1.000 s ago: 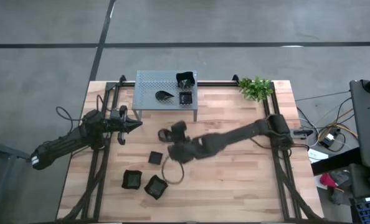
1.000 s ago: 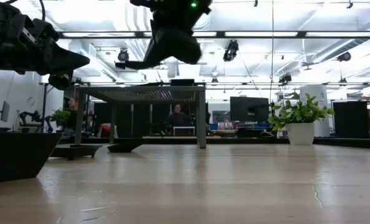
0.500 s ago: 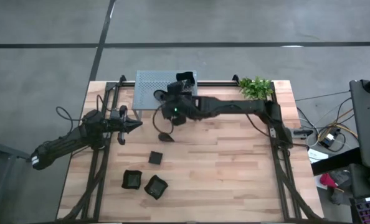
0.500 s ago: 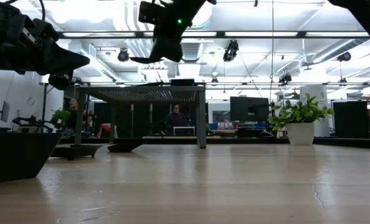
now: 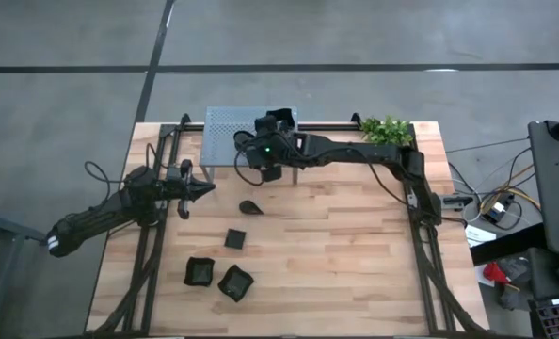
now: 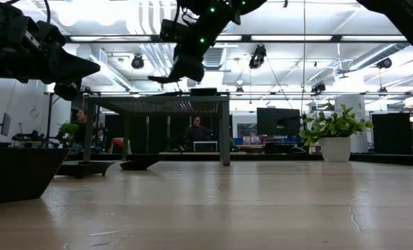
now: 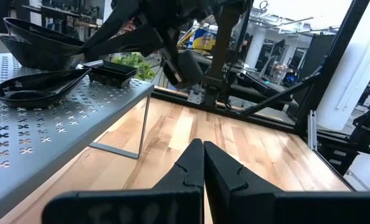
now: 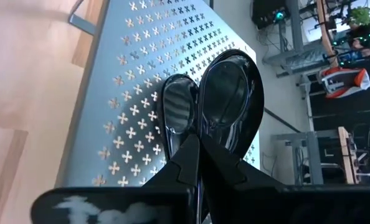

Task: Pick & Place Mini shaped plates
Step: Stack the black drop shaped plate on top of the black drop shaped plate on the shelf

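My right gripper (image 5: 249, 153) is shut on a black teardrop-shaped mini plate (image 8: 230, 93) and hangs over the grey perforated shelf (image 5: 221, 127) at the table's far side. A second teardrop plate (image 8: 176, 106) lies on the shelf just beneath it. Beside that plate on the shelf are a small square dish (image 7: 113, 71) and stacked wavy dishes (image 5: 280, 118). On the table lie another teardrop plate (image 5: 251, 206), a flat square (image 5: 235, 238) and two wavy squares (image 5: 200, 271) (image 5: 234, 282). My left gripper (image 5: 207, 189) waits shut at the left, level above the table. My right gripper pinches the teardrop plate at its narrow end (image 8: 213, 138) between its two fingers. The fingers slant down from the table's right toward the shelf, lying along the plate. The plate juts out beyond the fingertips (image 6: 163, 78), lifted clear above the shelf top.
A potted green plant (image 5: 386, 132) stands at the far right corner. The shelf stands on thin legs (image 6: 224, 132) with open space beneath. Dark frame rails (image 5: 152, 254) run along the table's left and right sides. People sit in the room beyond the table.
My right gripper, shut on the teardrop plate, has swung from over the table's middle toward the far edge and risen a little. It now hangs over the shelf and slowed in the last half second. My left gripper has kept still.
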Available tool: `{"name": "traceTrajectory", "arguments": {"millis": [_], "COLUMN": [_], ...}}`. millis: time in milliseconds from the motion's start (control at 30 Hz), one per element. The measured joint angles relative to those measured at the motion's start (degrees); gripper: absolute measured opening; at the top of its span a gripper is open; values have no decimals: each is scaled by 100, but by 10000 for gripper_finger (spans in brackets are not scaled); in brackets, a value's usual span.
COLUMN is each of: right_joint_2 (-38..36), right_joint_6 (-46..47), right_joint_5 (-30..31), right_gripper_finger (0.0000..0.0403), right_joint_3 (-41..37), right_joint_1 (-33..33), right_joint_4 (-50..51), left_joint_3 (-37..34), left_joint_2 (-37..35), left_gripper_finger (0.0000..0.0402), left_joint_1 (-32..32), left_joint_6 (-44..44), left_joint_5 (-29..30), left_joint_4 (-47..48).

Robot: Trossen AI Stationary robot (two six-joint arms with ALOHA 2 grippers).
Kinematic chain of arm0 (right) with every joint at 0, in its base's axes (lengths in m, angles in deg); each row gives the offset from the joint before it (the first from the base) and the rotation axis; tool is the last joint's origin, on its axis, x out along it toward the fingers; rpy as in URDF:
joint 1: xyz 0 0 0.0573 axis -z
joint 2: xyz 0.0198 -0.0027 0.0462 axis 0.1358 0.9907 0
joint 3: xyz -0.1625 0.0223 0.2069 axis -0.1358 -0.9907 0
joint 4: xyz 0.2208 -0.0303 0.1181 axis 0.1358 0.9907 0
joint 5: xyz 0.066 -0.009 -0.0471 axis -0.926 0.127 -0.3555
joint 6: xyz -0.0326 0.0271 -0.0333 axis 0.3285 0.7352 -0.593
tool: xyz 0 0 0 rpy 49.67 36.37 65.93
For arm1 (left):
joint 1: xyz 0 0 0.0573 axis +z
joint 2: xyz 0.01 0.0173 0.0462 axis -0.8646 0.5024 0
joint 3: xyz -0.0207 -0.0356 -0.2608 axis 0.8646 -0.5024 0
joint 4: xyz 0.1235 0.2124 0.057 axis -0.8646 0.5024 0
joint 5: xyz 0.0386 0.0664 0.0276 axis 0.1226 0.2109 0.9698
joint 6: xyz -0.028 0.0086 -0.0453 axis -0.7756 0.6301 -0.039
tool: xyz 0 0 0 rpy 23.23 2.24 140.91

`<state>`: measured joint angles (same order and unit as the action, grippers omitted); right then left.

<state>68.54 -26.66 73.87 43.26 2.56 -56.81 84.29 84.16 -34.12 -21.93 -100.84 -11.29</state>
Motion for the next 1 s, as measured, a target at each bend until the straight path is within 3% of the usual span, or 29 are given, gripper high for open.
{"name": "traceTrajectory", "arguments": {"millis": [533,700,1000], "right_joint_2": [1,114,92], "right_joint_6": [229,115,115], "right_joint_5": [-398,-144,-231], "right_gripper_finger": [8,8,8], "right_joint_3": [-28,-47,-29], "right_joint_1": [42,31,39], "right_joint_4": [-53,26,-139], "left_joint_3": [0,0,0], "left_joint_2": [0,0,2], "left_gripper_finger": [3,3,3], "left_joint_1": [2,0,0], "left_joint_6": [0,-2,0], "left_joint_5": [1,1,1], "left_joint_4": [1,2,0]}}
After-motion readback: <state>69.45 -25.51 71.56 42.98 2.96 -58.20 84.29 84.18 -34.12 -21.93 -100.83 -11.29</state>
